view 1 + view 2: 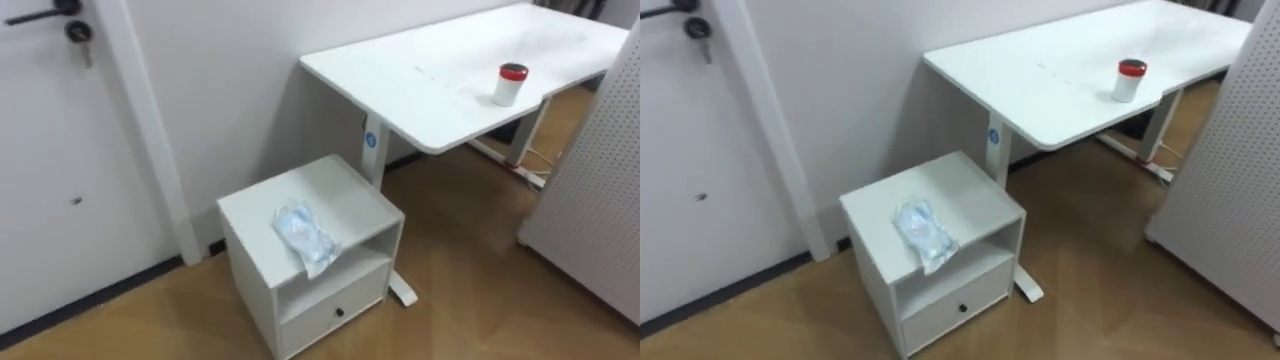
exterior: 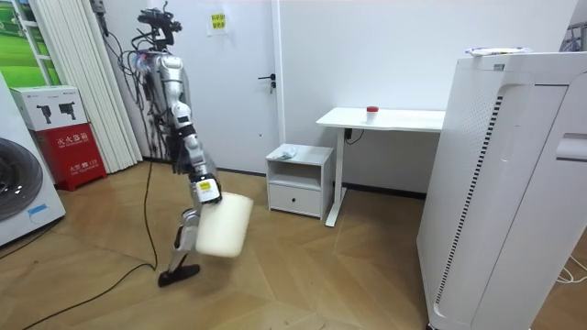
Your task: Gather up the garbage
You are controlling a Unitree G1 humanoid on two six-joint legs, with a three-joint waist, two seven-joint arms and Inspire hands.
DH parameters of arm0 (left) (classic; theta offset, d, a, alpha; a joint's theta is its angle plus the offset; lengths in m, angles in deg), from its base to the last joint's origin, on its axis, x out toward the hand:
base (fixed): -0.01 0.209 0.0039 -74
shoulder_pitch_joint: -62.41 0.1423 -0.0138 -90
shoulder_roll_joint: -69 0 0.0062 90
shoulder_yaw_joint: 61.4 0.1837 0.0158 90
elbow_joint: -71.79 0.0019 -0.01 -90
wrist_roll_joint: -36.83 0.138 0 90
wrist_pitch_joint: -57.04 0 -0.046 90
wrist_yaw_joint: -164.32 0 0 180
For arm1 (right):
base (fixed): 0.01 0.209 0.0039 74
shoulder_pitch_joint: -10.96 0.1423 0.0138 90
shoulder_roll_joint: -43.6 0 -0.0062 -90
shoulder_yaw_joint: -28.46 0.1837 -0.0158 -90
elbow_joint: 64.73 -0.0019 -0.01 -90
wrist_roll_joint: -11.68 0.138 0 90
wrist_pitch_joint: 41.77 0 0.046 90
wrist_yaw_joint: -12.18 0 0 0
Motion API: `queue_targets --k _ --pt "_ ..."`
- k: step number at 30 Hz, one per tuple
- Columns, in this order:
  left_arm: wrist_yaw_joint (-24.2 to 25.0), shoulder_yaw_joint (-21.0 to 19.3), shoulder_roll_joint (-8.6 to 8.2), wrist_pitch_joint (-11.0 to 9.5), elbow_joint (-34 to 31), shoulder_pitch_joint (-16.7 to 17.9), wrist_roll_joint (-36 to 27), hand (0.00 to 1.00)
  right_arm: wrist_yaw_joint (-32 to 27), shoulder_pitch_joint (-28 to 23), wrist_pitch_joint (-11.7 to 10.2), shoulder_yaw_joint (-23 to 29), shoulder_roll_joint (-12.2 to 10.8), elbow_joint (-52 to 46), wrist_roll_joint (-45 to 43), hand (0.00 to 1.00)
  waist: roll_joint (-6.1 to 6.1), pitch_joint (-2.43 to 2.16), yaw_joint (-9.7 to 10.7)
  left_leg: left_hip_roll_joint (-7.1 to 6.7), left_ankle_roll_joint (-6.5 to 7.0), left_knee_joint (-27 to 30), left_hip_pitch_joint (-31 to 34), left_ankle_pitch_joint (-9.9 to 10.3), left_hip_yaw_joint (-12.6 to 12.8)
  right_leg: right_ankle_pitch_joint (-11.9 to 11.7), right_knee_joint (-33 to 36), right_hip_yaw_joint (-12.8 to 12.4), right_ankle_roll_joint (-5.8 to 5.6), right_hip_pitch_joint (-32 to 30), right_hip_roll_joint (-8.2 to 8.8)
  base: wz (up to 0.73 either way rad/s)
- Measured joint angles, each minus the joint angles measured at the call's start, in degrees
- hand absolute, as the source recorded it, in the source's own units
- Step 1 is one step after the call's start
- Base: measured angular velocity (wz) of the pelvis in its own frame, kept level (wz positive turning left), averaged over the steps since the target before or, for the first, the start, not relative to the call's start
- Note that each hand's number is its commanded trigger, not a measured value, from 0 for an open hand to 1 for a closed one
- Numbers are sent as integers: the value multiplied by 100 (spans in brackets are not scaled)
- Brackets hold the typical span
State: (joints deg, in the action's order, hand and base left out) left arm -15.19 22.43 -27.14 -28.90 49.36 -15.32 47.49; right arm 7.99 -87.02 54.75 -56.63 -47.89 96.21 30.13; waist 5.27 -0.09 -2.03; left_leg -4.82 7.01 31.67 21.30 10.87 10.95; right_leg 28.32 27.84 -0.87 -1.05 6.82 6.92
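Observation:
A crumpled, pale blue-white plastic wrapper (image 1: 305, 236) lies on top of a small white cabinet (image 1: 350, 195), near its front edge. The cabinet has an open shelf and a drawer below, and stands against the wall beside a white desk (image 1: 440, 80). In the room view I stand on the wooden floor a couple of steps from the cabinet (image 2: 299, 179), towards the room view's left. My right hand (image 2: 204, 191) hangs at my side and carries a white bin (image 2: 224, 225) tilted above the floor.
A small white can with a red lid (image 1: 510, 84) stands on the desk. A white perforated panel (image 1: 600, 170) rises at the right. A door (image 1: 50, 150) is left of the cabinet. In the room view a tall white appliance (image 2: 504, 183) stands at the right.

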Motion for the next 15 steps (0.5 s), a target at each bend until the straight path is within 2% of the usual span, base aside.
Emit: queue_targets --k 1,2,3,4,5,6,7,8,9,10,11,12,14,15 --pt "-40 -2 14 -66 -29 -73 -13 0 -87 17 15 -19 -6 -61 -12 100 26 23 5 -7 48 131 -53 181 42 -47 636 13 -90 -202 56 -12" --pt "-114 0 31 -98 -47 -148 -42 0 -146 22 51 -33 -9 -148 -15 100 30 25 -2 -33 104 206 -168 324 121 -191 1325 46 -333 -420 181 -8" --pt "-154 21 35 -101 -76 -170 -77 0 -190 20 60 -35 -7 -196 -19 100 46 25 -7 -63 119 235 -223 388 131 -310 1651 117 -418 -530 239 -5" --pt "-236 124 49 -122 -143 -218 -141 0 -272 76 49 -48 -5 -244 -20 100 20 23 12 -86 155 293 -328 530 142 -645 2237 273 -399 -755 369 -5" --pt "-283 195 54 -132 -153 -276 -180 0 -300 125 38 -57 -6 -247 -16 100 2 32 7 -85 166 306 -387 590 143 -842 2459 326 -378 -838 422 -6" --pt "-356 221 53 -163 -128 -348 -223 0 -350 171 -14 -92 -23 -244 18 100 -70 51 10 -74 183 303 -500 681 123 -1289 2801 478 -330 -973 475 -4" --pt "-438 301 68 -171 -116 -462 -222 0 -354 242 -102 -147 -42 -244 25 100 -147 36 -3 -56 197 258 -599 742 70 -1732 3036 594 -286 -1114 521 0" --pt "-482 307 72 -186 -118 -505 -220 0 -344 277 -152 -146 -58 -250 25 100 -154 34 0 -45 202 210 -645 758 47 -1864 3142 609 -254 -1202 522 -8" --pt "-564 316 81 -215 -163 -583 -223 0 -301 380 -222 -155 -82 -262 26 100 -210 32 -17 6 195 98 -722 773 30 -1749 3300 618 -246 -1455 504 -10" --pt "-648 363 87 -266 -268 -626 -223 0 -261 461 -287 -216 -90 -324 36 100 -252 60 -18 87 187 4 -775 776 15 -1474 3364 729 -206 -1782 474 -10" --pt "-673 381 86 -302 -338 -646 -223 0 -252 482 -331 -256 -90 -377 50 100 -288 76 -18 139 175 -39 -806 783 2 -1361 3309 770 -192 -1936 437 0" --pt "-731 426 86 -376 -467 -656 -227 0 -253 490 -407 -370 -96 -485 85 100 -351 77 -17 236 144 -136 -853 779 -38 -1180 3003 810 -176 -2222 332 0" --pt "-800 439 86 -459 -672 -670 -230 0 -239 531 -466 -378 -116 -583 127 100 -384 82 -6 345 87 -310 -940 761 -62 -1133 2063 796 -179 -2504 205 0" --pt "-864 502 85 -492 -751 -725 -234 0 -201 532 -518 -452 -118 -618 166 100 -386 84 12 377 53 -362 -960 766 -83 -1155 1260 806 -173 -2532 161 16"
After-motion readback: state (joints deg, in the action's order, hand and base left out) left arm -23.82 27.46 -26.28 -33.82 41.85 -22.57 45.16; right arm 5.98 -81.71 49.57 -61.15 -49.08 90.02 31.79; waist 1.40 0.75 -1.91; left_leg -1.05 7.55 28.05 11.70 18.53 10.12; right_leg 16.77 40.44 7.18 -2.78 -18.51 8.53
